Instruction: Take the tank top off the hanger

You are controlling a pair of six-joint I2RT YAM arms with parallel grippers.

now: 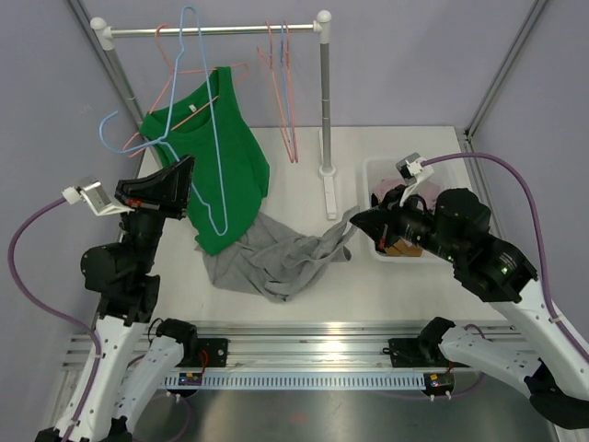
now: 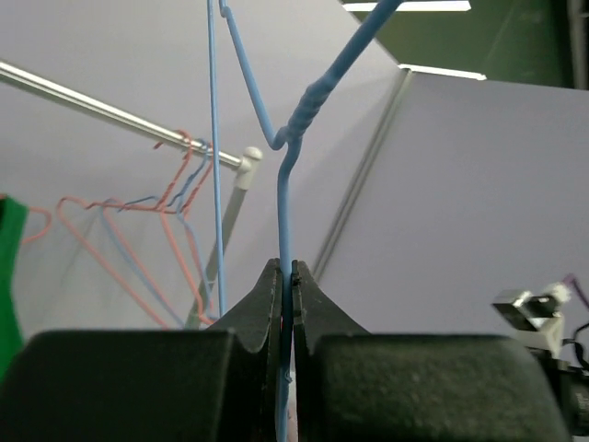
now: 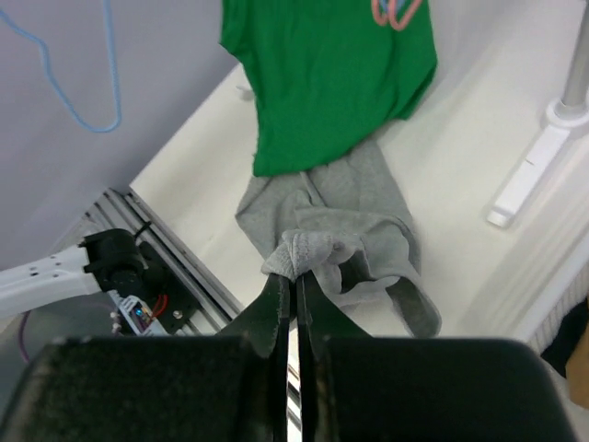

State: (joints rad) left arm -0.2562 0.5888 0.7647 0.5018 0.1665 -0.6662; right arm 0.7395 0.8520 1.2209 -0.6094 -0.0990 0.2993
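Observation:
A grey tank top (image 1: pixel 276 258) lies crumpled on the white table in front of the rack. My right gripper (image 1: pixel 357 219) is shut on its hem; the pinched fold shows at the fingertips in the right wrist view (image 3: pixel 294 281), with the rest of the grey cloth (image 3: pixel 359 207) trailing away. My left gripper (image 1: pixel 189 180) is shut on the wire of a blue hanger (image 1: pixel 213 138), held up at a tilt in front of a green top (image 1: pixel 235 175). In the left wrist view the blue wire (image 2: pixel 283 193) runs straight between the closed jaws (image 2: pixel 287 276).
The green top hangs from a pink hanger on the metal rail (image 1: pixel 212 30). More pink hangers (image 1: pixel 285 92) hang to its right. The rack's right post (image 1: pixel 324 92) stands mid-table. A white bin (image 1: pixel 368 170) with items sits under my right arm.

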